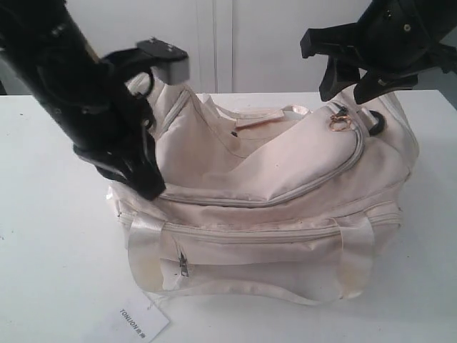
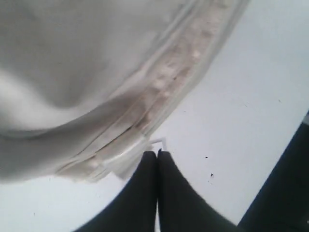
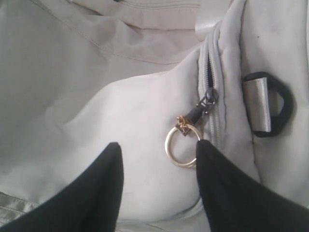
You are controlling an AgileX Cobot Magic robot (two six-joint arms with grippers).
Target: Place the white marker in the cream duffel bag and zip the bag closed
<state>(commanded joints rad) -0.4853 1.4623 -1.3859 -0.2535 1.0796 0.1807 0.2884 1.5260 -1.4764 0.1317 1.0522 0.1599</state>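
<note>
White table (image 1: pixel 43 271) holds the floppy cream duffel bag (image 1: pixel 285 179), marker unseen; I'd pinch its slippery gold ring pull (image 3: pixel 168 145) at two o'clock, where my right gripper (image 3: pixel 158 145) gapes, left gripper (image 2: pixel 157 153) closed at nine.

I count one cream duffel bag (image 1: pixel 285 179); one white table (image 1: pixel 50 214) under it; two grippers, left gripper (image 2: pixel 157 153) and right gripper (image 3: pixel 158 153); two shiny webbing handles, front handle (image 1: pixel 145 246) and rear handle (image 1: pixel 268 118); one gold ring pull (image 3: pixel 181 146); one small dark zip pull (image 1: pixel 183 267) on front; one black end ring (image 3: pixel 280 104) in sight; one white hang tag (image 1: pixel 139 321)
</note>
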